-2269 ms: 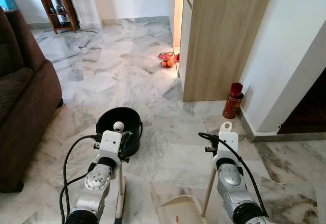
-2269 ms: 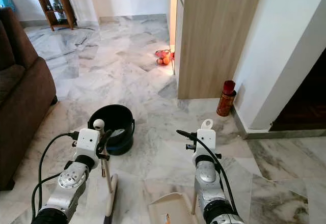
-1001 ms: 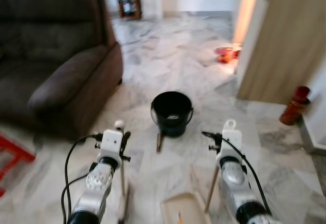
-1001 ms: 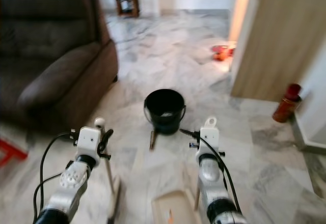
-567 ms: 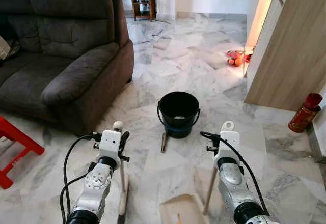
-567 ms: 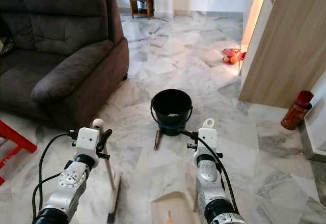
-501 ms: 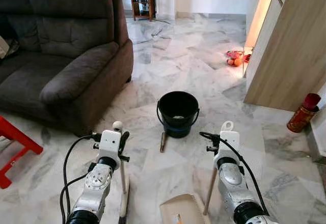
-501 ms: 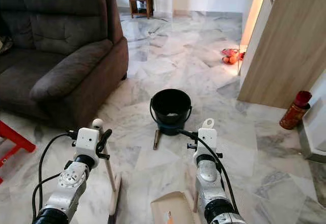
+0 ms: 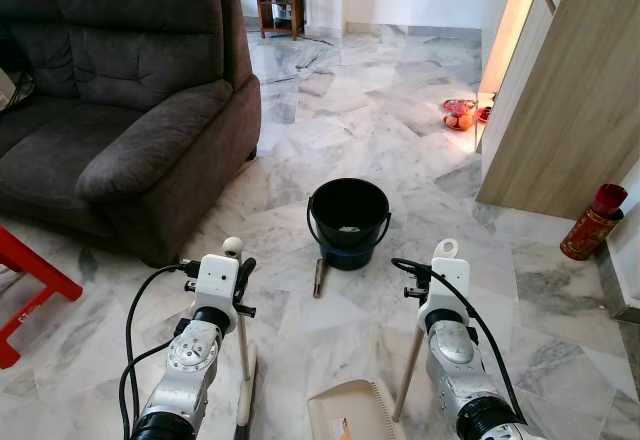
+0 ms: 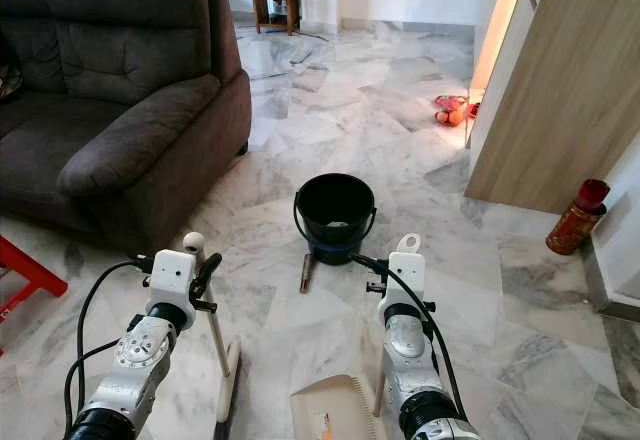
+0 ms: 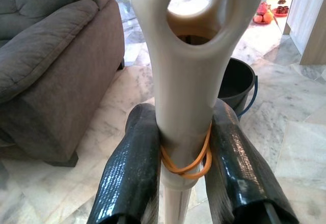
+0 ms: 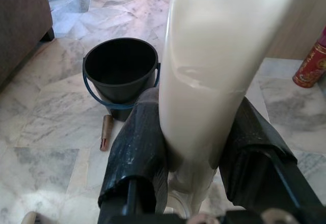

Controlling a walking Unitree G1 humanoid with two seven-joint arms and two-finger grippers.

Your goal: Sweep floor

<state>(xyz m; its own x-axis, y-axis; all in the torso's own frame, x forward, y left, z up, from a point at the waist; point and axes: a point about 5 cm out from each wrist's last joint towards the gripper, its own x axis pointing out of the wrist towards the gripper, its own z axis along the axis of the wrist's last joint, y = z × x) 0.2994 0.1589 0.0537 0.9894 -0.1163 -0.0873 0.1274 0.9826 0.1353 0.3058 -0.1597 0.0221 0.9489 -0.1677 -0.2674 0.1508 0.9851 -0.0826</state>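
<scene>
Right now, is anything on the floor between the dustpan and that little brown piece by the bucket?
Nothing visible: bare marble floor lies between the dustpan and the brown piece, which lies just before the black bucket.

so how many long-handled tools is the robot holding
2. The left gripper is shut on the broom handle; the right gripper is shut on the dustpan handle, with the dustpan on the floor between the arms.
</scene>
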